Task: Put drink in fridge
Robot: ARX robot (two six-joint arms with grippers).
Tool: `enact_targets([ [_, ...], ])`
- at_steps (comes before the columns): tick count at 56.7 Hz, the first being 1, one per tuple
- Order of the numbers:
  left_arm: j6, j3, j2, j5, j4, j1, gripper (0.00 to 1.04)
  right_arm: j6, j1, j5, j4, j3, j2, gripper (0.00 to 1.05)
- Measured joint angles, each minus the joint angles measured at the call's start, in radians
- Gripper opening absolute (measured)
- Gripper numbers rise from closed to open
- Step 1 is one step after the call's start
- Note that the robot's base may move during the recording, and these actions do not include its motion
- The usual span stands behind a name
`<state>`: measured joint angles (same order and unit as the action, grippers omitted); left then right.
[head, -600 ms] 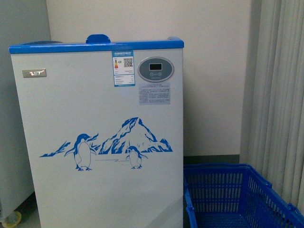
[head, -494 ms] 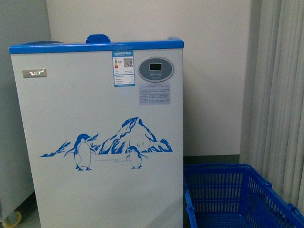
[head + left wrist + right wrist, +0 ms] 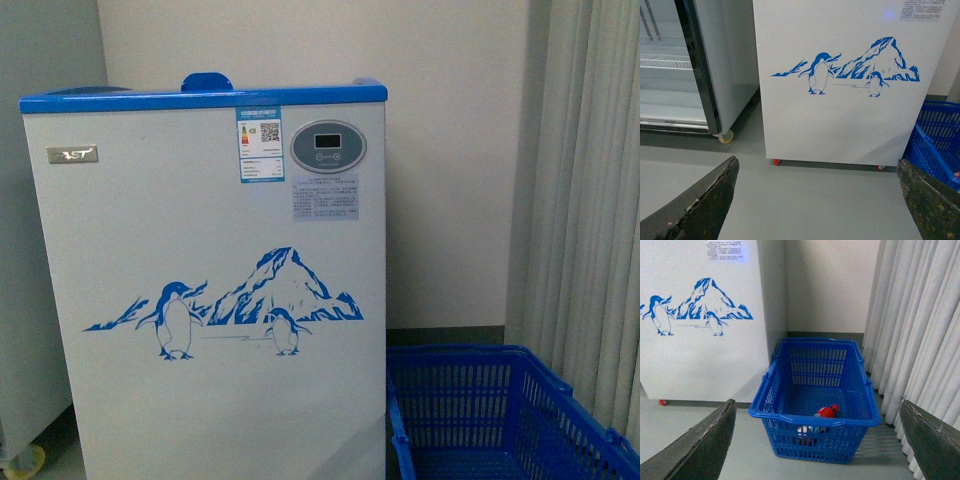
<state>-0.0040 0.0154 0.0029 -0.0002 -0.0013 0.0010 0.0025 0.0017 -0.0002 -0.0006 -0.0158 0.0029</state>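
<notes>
The fridge (image 3: 200,280) is a white chest freezer with a blue rim, a penguin-and-mountain decal and an oval grey panel; it stands left of centre in the front view and also shows in the left wrist view (image 3: 850,100) and the right wrist view (image 3: 700,330). The drink (image 3: 826,413), red cap and red label, lies on its side inside the blue mesh basket (image 3: 815,417). My right gripper (image 3: 817,440) is open and empty, in front of the basket and apart from it. My left gripper (image 3: 817,200) is open and empty above the grey floor before the fridge.
The blue mesh basket (image 3: 490,420) stands on the floor right of the fridge. Pale curtains (image 3: 590,200) hang at the right, close to the basket. A glass-door cabinet with wire shelves (image 3: 675,65) stands left of the fridge on castors.
</notes>
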Motion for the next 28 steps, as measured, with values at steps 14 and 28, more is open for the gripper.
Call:
enact_targets([
  [14,0.0,0.0,0.0,0.0,0.0,0.0,0.97,0.0,0.0,0.0,0.0,0.0,0.0,0.98],
  [28,0.0,0.0,0.0,0.0,0.0,0.0,0.97,0.0,0.0,0.0,0.0,0.0,0.0,0.98],
])
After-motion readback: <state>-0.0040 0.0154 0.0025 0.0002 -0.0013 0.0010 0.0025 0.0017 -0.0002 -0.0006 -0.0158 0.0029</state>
